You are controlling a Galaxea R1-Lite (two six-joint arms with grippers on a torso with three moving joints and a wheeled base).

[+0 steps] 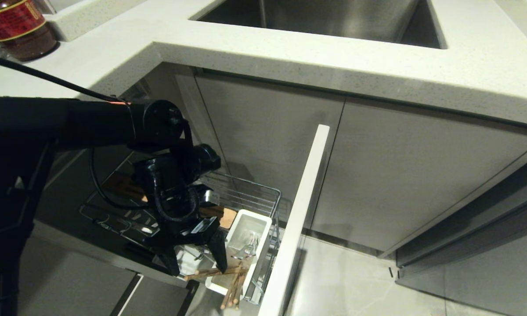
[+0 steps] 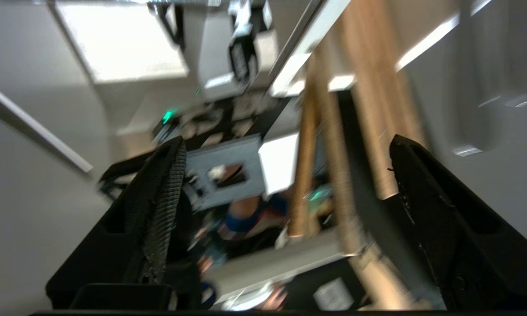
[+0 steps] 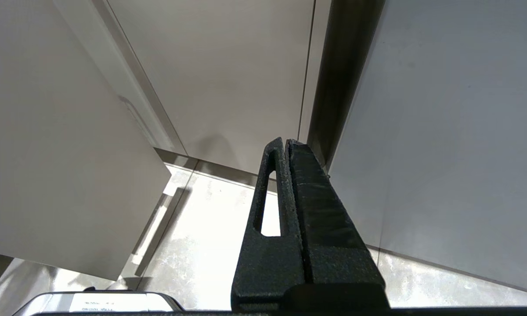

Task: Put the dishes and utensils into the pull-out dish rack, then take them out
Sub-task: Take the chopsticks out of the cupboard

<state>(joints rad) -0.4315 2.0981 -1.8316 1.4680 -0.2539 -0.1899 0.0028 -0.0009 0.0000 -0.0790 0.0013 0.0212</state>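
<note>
Chopsticks (image 1: pixel 228 281) lie loose at the near end of the pull-out dish rack (image 1: pixel 263 197), light wooden sticks splayed across the rim just below the white utensil cup (image 1: pixel 248 239), tips poking out past the basket edge. Left hand (image 1: pixel 197 261) hangs right over them, pointing down, its two black fingers (image 1: pixel 219 250) spread wide and gripping nothing; the sticks sit just beneath the gap. From the left wrist camera the same wooden sticks (image 2: pixel 333 175) run blurred between the parted fingers (image 2: pixel 158 210), touching neither as far as can be told. The rack stands drawn out from under the counter (image 1: pixel 290 57), its white front panel (image 1: pixel 298 219) just beside the cup. Inside the cup something silvery shows, too small to name. Right hand (image 3: pixel 287 145) hangs away from the rack, beside grey cabinet doors (image 3: pixel 228 79) above the floor, fingers pressed flat together and empty.
</note>
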